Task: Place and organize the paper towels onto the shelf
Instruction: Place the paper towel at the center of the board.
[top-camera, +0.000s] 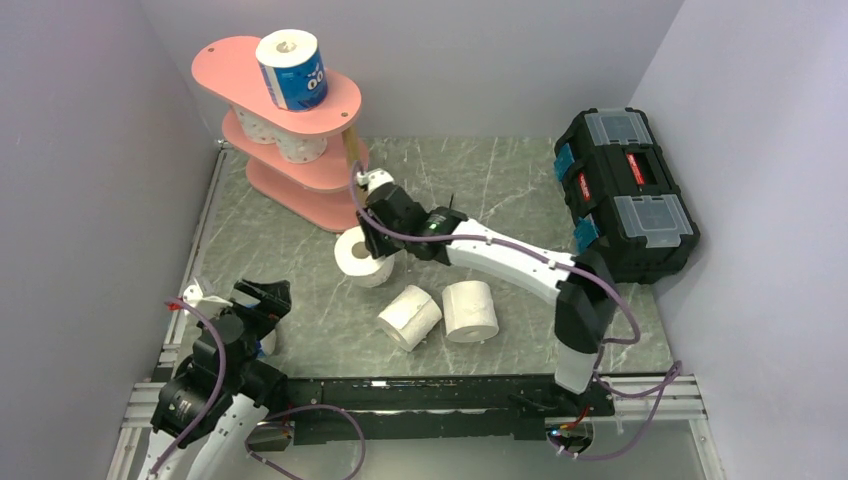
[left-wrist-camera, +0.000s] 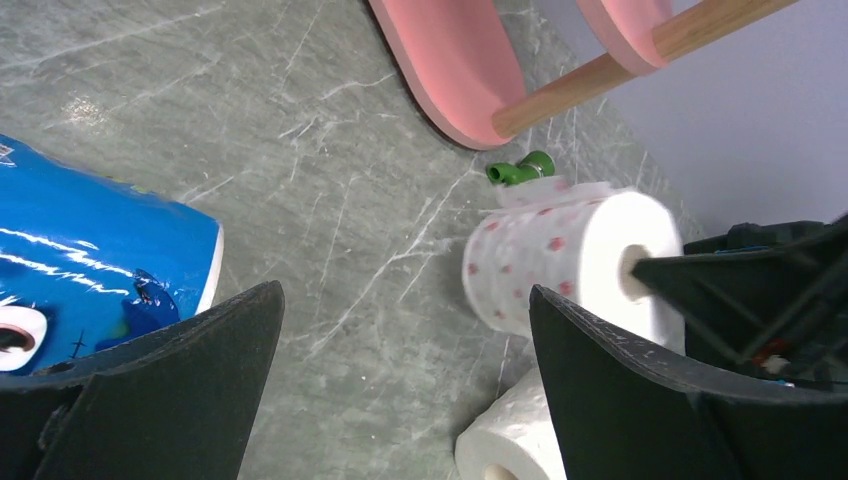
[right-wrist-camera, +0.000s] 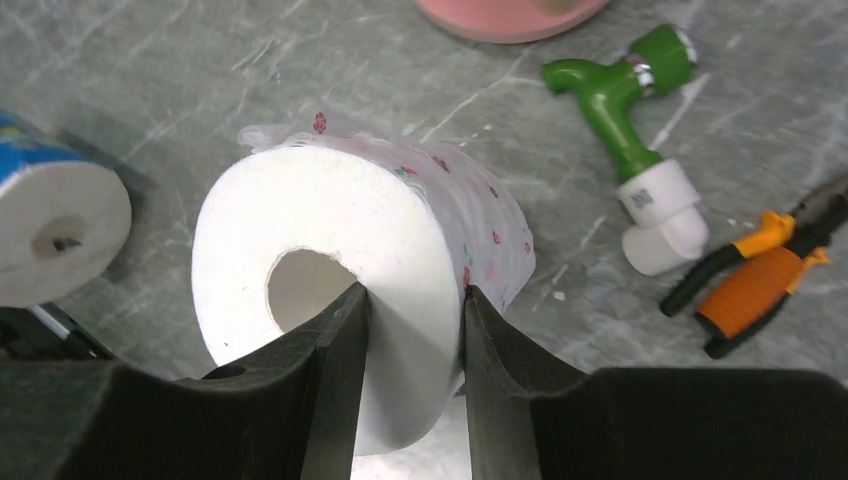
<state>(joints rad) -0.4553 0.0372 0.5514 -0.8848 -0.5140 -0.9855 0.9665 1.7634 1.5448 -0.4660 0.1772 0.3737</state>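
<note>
So the pink-dotted roll (right-wrist-camera: 330, 215) was sitting in the right gripper (right-wrist-camera: 412, 300). One finger was poked into the hollow core, the other was on the outside, and both were clamped on the paper wall. It was low over the table (top-camera: 300, 250), just in front of the shelf (top-camera: 230, 65) and its bottom board. I honestly couldn't tell if it was touching the marble.

The shelf had a blue-wrapped roll (top-camera: 292, 70) standing on the top tier and more rolls (top-camera: 300, 145) on the middle one. Two plain rolls (top-camera: 410, 317) lay side by side mid-table.

The left gripper (left-wrist-camera: 405, 300) hung near its base with jaws wide apart, holding nothing, and another blue roll (left-wrist-camera: 100, 260) was right beside it.

A green-and-white tool (right-wrist-camera: 640, 130) and pliers (right-wrist-camera: 760, 275) lay near the shelf, and the black toolbox (top-camera: 625, 190) sat far right.
</note>
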